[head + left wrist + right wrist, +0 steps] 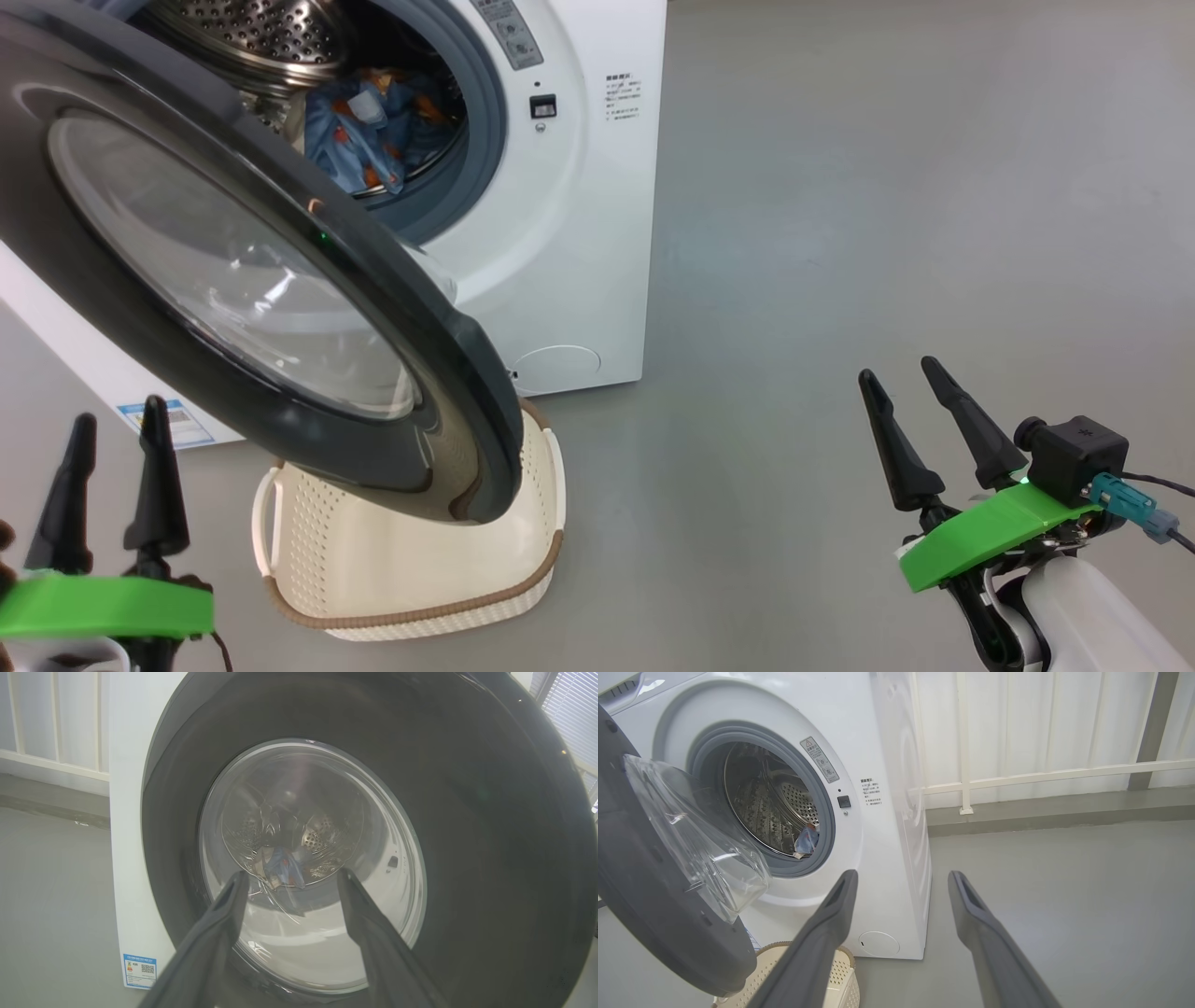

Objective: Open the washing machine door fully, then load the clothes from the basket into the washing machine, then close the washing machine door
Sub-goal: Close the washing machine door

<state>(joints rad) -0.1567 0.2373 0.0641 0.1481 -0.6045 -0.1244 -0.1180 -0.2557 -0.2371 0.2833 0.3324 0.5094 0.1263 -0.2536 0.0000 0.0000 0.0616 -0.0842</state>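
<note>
Nearest the robot are its two pincers, each mounted on a green bracket. The left pincer stands at the lower left of the head view, its two dark fingers apart with nothing between them. In its own wrist view they point at the outer face of the washing machine door, close before it. Whether they touch it cannot be told. The right pincer hovers at the lower right over bare grey floor. Its two fingers are likewise spread and hold nothing, well apart from the machine.

Next comes one basket, cream with a brown rim and a white handle on its left. It stands on the floor just in front of the machine. The single round door, black-rimmed with a bulging clear window, is swung partway out from the left of the opening. It hangs over the basket and hides the basket's far part in the head view.

Behind it is one washing machine, white, with a grey-blue seal around its mouth. It has one round white cap low on its front and one small blue label low near its left corner. Farthest in, the clothes — a blue bundle with orange prints — lie at the bottom of the steel drum
</note>
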